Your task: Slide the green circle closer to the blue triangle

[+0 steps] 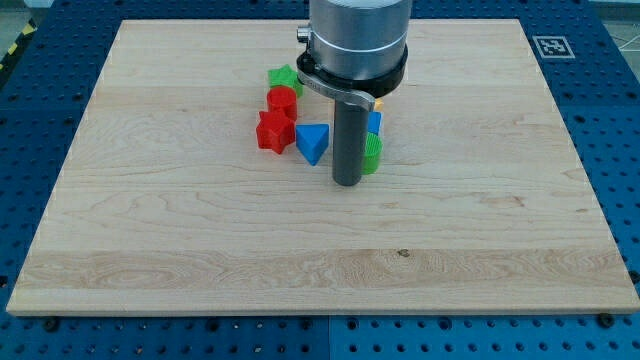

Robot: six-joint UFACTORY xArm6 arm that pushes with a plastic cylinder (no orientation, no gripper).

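The green circle (372,154) sits just right of my rod, mostly hidden behind it. The blue triangle (312,143) lies on the board left of the rod. My tip (346,183) rests on the board between the two, close against the green circle's left side and a short way right of the triangle.
A red star (274,132) touches the triangle's left side. A red block (282,101) and a green star (284,78) lie above it. A blue block (374,123) and a bit of an orange block (378,102) show behind the rod. The wooden board (150,250) lies on a blue table.
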